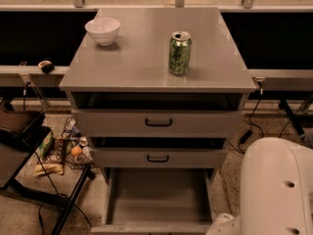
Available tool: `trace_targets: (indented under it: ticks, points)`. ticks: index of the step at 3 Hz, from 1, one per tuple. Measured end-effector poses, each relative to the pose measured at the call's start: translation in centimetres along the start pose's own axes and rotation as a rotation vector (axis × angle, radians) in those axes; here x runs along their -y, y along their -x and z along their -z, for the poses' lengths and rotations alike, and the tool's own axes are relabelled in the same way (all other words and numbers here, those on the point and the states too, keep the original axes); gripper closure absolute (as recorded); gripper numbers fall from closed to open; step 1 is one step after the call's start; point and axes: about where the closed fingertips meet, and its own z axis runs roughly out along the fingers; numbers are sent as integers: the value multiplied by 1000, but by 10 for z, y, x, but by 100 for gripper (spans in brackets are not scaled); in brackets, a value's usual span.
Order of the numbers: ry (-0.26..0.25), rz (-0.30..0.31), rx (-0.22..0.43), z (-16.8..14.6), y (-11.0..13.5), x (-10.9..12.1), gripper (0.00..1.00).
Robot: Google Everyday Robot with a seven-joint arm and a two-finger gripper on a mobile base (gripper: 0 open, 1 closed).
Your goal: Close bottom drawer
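The bottom drawer [159,197] of the grey cabinet stands pulled far out, with its empty grey inside showing. Its front panel [151,228] lies along the bottom edge of the view and its handle is hidden. My white arm [279,190] fills the lower right corner, and a white joint [222,225] sits just right of the drawer's front corner. The gripper is out of view, below the bottom edge.
The widest top drawer [158,122] and the middle drawer [158,157] sit above, each with a dark gap over it. A white bowl [102,30] and a green can [179,53] stand on the cabinet top [137,67]. Floor clutter [61,151] and a black stand [22,141] lie left; cables [252,121] hang right.
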Motion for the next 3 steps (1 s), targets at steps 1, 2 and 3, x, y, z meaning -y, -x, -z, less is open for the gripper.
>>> trace_targets:
  ticks: [1,2,3]
  points:
    - [-53,-59,57,-6,0,18,100]
    - [-86,-127,79,-20,12,28,100]
    - [-104,-152,87,-45,30,20,100]
